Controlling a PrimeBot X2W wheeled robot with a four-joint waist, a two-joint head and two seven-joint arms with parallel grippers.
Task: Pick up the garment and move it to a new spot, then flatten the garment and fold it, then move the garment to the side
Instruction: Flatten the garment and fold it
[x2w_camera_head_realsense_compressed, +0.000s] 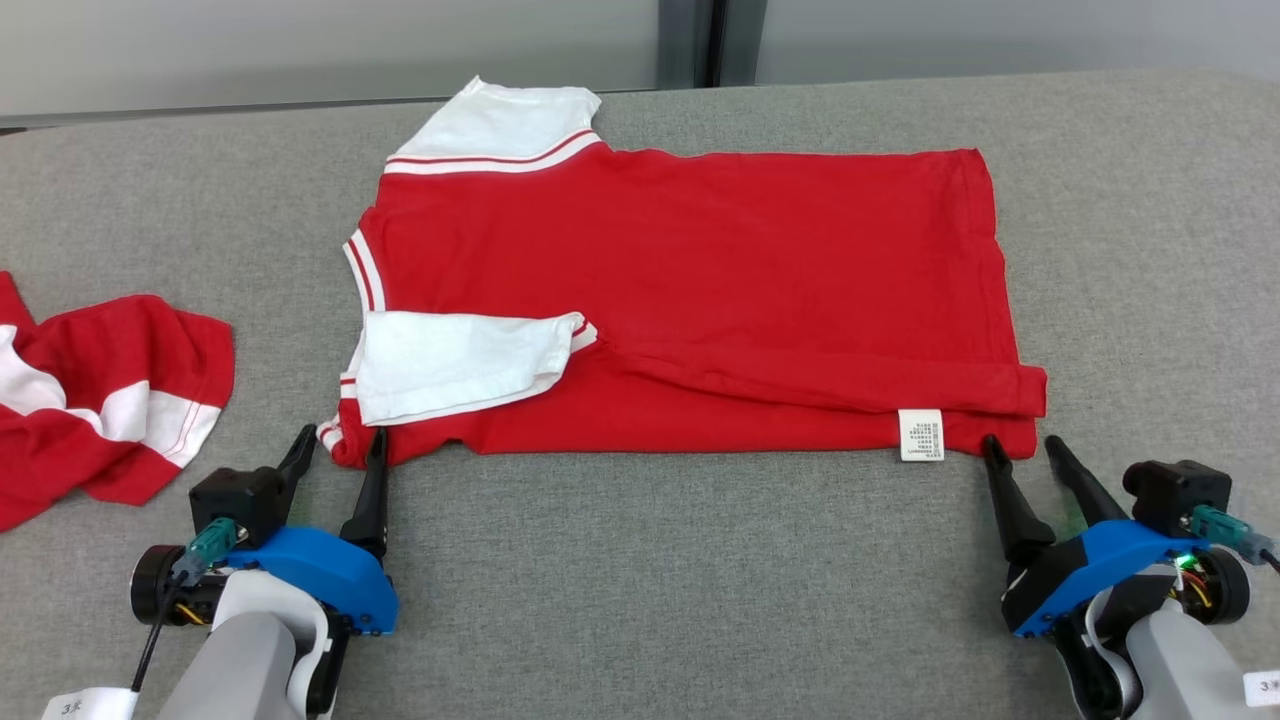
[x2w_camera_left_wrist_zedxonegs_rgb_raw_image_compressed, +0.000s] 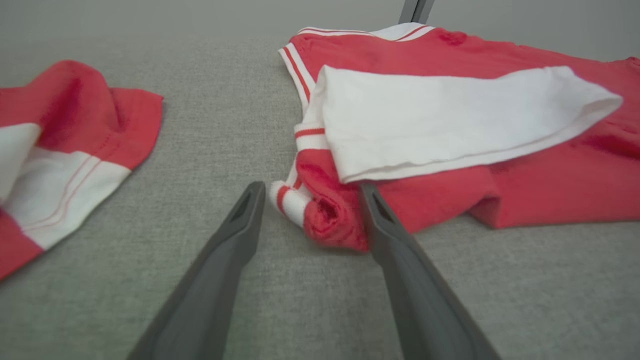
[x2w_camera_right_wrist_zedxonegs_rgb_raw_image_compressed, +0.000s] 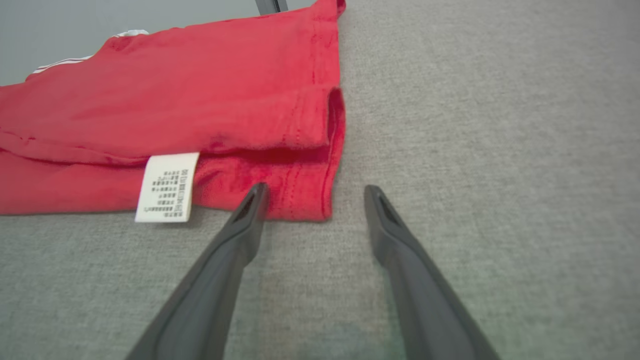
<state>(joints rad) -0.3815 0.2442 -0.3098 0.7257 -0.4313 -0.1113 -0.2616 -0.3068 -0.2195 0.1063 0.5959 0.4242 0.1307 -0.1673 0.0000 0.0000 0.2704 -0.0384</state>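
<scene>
Lying flat near the middle of the grey table (x2w_camera_head_realsense_compressed: 700, 580), the red shirt (x2w_camera_head_realsense_compressed: 690, 290) is seen with its near long edge folded up over the body. One white sleeve (x2w_camera_head_realsense_compressed: 450, 365) is laid across the red cloth at the collar end. A white label (x2w_camera_head_realsense_compressed: 921, 435) is exposed at the near edge toward the hem end.

The left gripper (x2w_camera_head_realsense_compressed: 341, 437) is set low at the near collar corner with its jaws spread wide. The bunched corner sits between the fingers but is not clamped.

The right gripper (x2w_camera_head_realsense_compressed: 1021, 441) is likewise spread wide at the near hem corner. One fingertip is placed at the cloth's edge, the other over bare table. Nothing is held.

A crumpled second shirt (x2w_camera_head_realsense_compressed: 100, 400) is noted at the table's left edge, well apart.
</scene>
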